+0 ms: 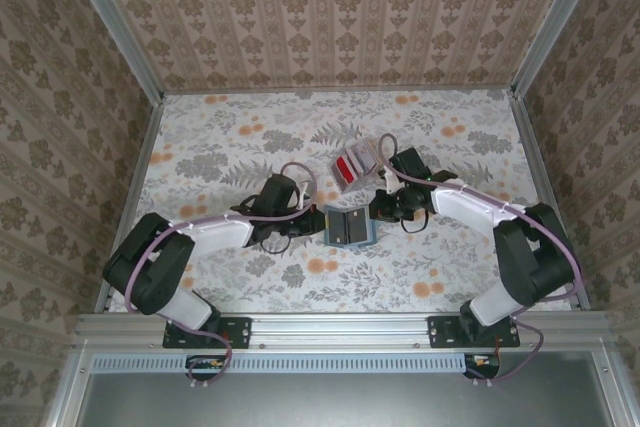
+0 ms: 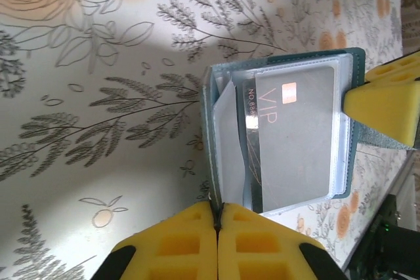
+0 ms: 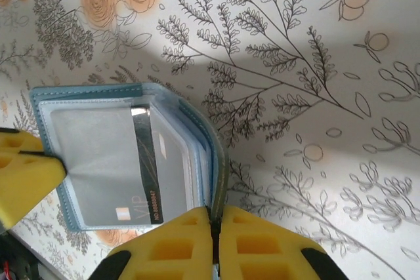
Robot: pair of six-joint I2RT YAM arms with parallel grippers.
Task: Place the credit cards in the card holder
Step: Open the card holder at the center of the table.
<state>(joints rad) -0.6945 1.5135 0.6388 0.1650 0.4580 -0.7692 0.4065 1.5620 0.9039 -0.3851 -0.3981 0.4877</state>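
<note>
The dark teal folding card holder (image 1: 350, 227) is spread open mid-way across the floral surface (image 1: 230, 147). The left pincer (image 2: 218, 213) is clenched on its left cover edge, and the right pincer (image 3: 214, 218) on its right. A grey VIP card (image 2: 298, 142) sits inside. The red and white plastic credit cards (image 1: 348, 165) lie just beyond it.

Floral tablecloth (image 1: 250, 127); clear plastic box (image 1: 377, 156) mid-table; patterned wallpaper walls (image 1: 330, 7) around.
</note>
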